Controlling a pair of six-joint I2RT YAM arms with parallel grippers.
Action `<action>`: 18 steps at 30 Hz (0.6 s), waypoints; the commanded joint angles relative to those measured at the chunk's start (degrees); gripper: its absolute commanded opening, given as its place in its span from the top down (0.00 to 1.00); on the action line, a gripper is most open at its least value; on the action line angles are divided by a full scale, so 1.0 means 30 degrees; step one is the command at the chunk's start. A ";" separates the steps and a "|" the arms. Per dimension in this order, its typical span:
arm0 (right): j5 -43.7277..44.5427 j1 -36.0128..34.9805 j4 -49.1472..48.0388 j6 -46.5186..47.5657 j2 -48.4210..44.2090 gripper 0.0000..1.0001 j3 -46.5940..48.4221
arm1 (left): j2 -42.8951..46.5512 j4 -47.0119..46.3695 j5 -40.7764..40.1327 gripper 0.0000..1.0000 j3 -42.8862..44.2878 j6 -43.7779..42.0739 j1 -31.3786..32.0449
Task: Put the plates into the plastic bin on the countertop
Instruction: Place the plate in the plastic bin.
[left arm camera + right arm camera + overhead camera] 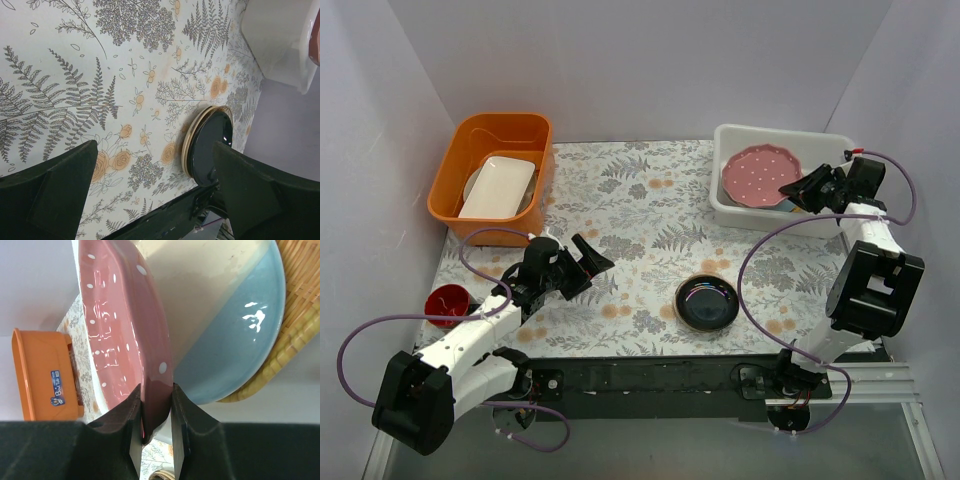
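My right gripper (156, 405) is clamped on the rim of the pink dotted plate (760, 176), tilted inside the plastic bin (775, 132) against the cream-and-blue plate (235, 340) and not yet released, while my left gripper (592, 264), jaws apart and empty, hovers over the countertop (640, 210), where the black plate (707, 302) is left to bin.

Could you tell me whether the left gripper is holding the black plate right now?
No, the left gripper is open and empty, and the black plate lies on the countertop ahead of it.
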State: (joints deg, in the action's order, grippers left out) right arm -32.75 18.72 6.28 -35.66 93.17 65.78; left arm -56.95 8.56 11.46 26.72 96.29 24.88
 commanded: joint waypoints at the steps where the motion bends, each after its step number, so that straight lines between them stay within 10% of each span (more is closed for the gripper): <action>1: -0.1270 0.0147 -0.2475 -0.0653 -0.0177 0.99 0.0925 | -0.0001 -0.0157 0.0280 0.02 -0.0088 -0.0134 0.0113; 18: -0.0391 0.0147 -0.1480 -0.0448 0.1611 0.86 0.1130 | -0.0119 -0.0186 0.0427 0.02 -0.0059 -0.0222 0.0113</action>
State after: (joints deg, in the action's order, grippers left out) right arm -30.87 18.81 4.54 -37.26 98.52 65.87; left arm -57.63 8.56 12.05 26.72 96.27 24.97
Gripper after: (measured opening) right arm 0.303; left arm 0.981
